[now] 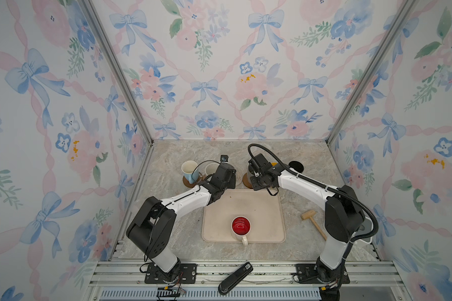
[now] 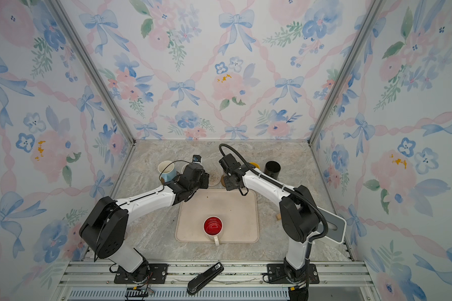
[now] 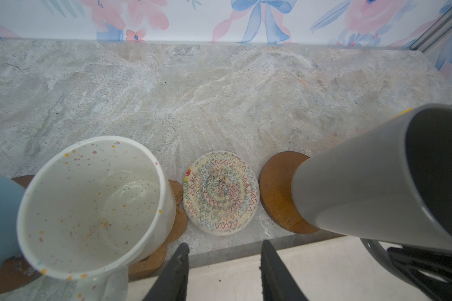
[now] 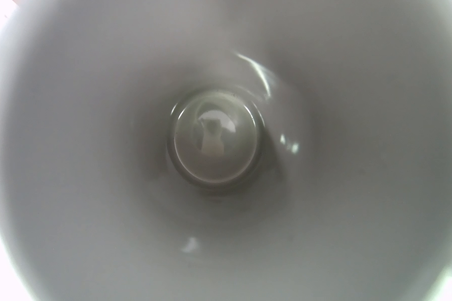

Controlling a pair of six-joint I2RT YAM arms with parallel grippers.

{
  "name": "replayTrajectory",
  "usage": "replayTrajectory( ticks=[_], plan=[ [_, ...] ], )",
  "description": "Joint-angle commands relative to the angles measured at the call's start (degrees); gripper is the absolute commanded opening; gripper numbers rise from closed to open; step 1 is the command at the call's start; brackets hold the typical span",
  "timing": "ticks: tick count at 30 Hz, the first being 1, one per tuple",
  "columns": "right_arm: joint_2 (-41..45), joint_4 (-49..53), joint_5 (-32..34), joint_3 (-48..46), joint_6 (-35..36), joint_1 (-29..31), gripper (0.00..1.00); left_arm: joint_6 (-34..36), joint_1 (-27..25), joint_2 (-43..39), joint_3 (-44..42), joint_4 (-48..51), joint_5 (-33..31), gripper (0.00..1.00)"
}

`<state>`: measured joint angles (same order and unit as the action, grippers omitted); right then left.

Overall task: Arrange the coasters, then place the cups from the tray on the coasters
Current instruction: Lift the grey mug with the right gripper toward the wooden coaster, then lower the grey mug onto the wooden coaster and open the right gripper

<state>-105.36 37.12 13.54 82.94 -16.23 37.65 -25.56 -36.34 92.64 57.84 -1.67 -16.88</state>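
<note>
On the beige tray [image 1: 259, 206] stands one white cup with a red inside [image 1: 241, 226]. Behind the tray, the light blue cup [image 1: 191, 170] sits on a dark brown round coaster [image 1: 187, 182]. The speckled cup [image 3: 89, 203] sits on the paw-shaped coaster [image 3: 178, 226]. The cream woven coaster [image 3: 221, 195] lies bare. My left gripper [image 3: 225, 245] is open and empty over the tray's far edge. My right gripper [image 3: 412, 263] is shut on the grey cup [image 3: 363, 187], which is on or just above the wooden disc [image 3: 277, 192]. The yellow cup [image 1: 274, 164] and black cup [image 2: 272, 169] stand further right.
A wooden mallet [image 1: 312, 221] lies right of the tray, beside the right arm. A white-and-grey board lies near the right wall. A black stapler [image 1: 235, 278] rests on the front rail. Walls close in the back and both sides.
</note>
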Motion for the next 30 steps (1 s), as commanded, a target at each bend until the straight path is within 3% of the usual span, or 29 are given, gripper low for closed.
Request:
replayTrajectory(
  ticks=[1,30],
  plan=[
    [-0.2,-4.1,0.7,3.7,0.2,-0.6,0.00,0.6,0.5,-0.2,-0.9,-0.8,0.2,0.42],
    [-5.1,-3.4,0.7,6.4,-0.5,-1.5,0.00,0.4,0.6,-0.1,-1.0,-0.9,0.7,0.42]
  ],
)
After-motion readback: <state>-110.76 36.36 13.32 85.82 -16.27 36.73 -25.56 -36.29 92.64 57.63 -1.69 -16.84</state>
